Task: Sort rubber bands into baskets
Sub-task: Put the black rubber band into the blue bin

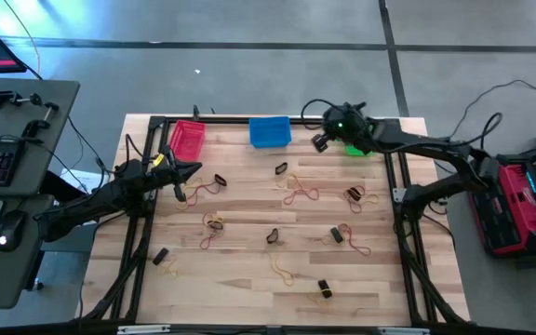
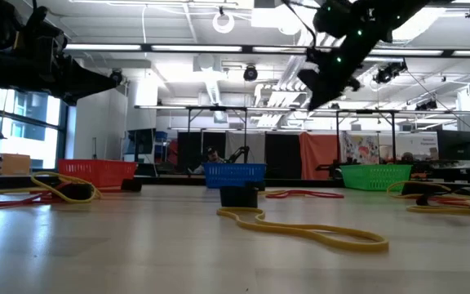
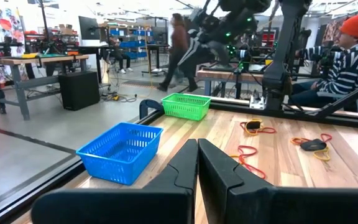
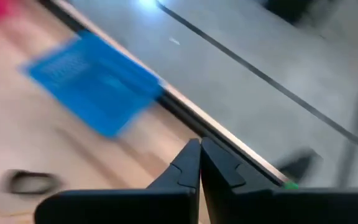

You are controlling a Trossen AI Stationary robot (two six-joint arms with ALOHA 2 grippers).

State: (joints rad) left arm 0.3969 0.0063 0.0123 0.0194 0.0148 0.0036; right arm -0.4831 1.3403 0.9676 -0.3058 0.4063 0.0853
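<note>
Most rubber bands (image 1: 301,194) still litter the worktop (image 1: 249,288); both pincers, left (image 1: 180,182) and right (image 1: 322,141), are closed and empty, baskets (image 1: 270,131) at top.

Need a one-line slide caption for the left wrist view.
Shut left gripper faces blue basket and green basket on a band-strewn table.

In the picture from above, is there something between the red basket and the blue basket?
No. In the high view, only bare wood of the table shows between the red basket and the blue basket; the bands lie nearer the middle.
</note>
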